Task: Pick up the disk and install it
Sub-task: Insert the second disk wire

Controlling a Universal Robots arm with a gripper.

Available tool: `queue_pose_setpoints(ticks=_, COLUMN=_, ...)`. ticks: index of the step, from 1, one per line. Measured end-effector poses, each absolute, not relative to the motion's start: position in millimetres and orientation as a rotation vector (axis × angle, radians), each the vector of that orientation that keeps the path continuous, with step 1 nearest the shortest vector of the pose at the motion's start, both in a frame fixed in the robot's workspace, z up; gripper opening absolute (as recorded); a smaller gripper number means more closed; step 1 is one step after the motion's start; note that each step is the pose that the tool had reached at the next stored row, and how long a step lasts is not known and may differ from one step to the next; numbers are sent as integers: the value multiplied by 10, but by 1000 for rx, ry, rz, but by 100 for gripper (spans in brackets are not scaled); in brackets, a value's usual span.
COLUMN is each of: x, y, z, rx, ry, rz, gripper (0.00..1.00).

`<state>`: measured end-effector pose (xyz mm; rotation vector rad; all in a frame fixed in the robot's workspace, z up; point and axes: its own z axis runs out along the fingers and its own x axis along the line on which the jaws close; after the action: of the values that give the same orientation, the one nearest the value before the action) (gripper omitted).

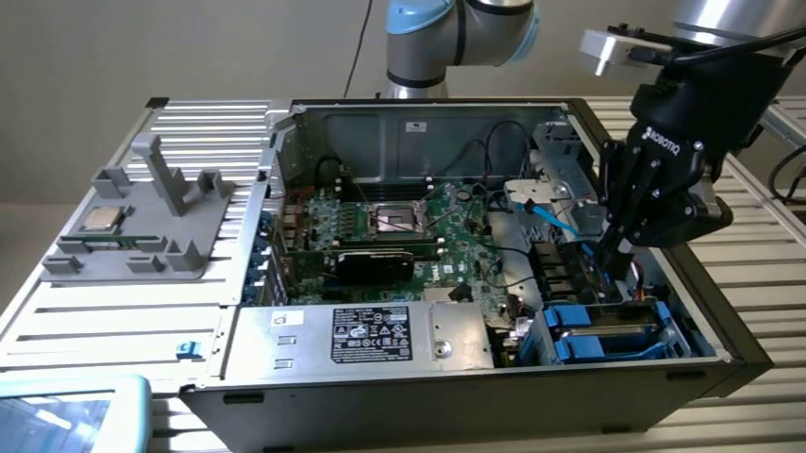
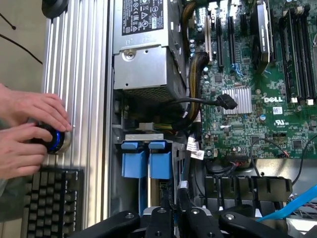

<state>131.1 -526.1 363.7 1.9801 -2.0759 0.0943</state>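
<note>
ITEM: the disk (image 1: 605,332) – hard drive on blue plastic rails.

LOCATION: in the drive bay at the front corner of the open computer case (image 1: 441,396), on the exterior view's right, just beside the silver power supply box (image 1: 377,335). In the wrist view it (image 2: 133,161) is seen end-on: two blue rail tabs side by side under a thin silver edge. It appears to sit down in the bay, though how fully it is seated cannot be told.

END EFFECTOR: the gripper (image 1: 613,269) reaches down into the case above the bay. In the wrist view the gripper (image 2: 176,220) has its fingers drawn nearly together, and something thin seems to be clamped between them. Contact with the disk cannot be confirmed.

HANDLING (judged):
- Rigid metal body, moderately heavy for its size, so it will not flex.
- Smooth sides are likely slippery.
- Sensitive to knocks and to skewed insertion.
- Best held across the flat faces or at the blue tabs – clear of the connector end and nearby cables.

ALSO PRESENT: a person's hands (image 2: 29,134) on a blue-lit knob beside a keyboard (image 2: 52,203), outside the case.
</note>
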Motion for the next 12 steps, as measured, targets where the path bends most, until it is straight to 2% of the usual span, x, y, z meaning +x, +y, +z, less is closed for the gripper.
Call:
queue_pose_setpoints(ticks=3, x=1311, y=-5315, z=3636, rx=1996, ry=-2088, rz=66, gripper=16)
queue_pose_setpoints(ticks=12, x=1304, y=-5454, z=3556, rx=2012, ry=-2104, rz=35, gripper=16)
